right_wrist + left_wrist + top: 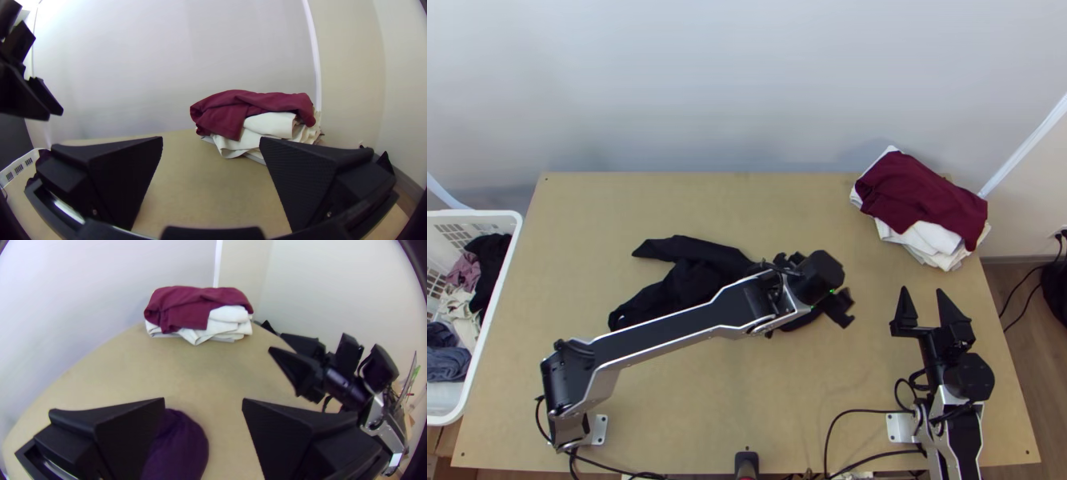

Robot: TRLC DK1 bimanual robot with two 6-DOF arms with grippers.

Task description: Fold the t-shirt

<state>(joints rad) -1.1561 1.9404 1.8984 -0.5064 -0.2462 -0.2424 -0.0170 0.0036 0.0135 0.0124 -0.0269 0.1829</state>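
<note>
Shirt (687, 280) lies bunched on the bench (707, 400); my left tool (203, 401) and right tool (211, 138) gape, holding nothing; flattening comes first, I judge; next, pinch an edge and spread.

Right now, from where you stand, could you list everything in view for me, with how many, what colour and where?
Table: one, light wood, centre.
Bunched cloth: one, black, mid-table, partly under the left arm.
Dark red cloth: one, on the stack at the table's far right.
Pale cloths: several, white and cream, underneath it.
Basket: one, white, left of the table.
Clothes: several, black, mauve, cream and blue-grey, inside it.
Cables: several, black, near edge and right.
Walls: pale, behind.
Arms: two, silver and black; left across mid-table, right at near right.
Claws: two, black, open; left claw, right claw.
</note>
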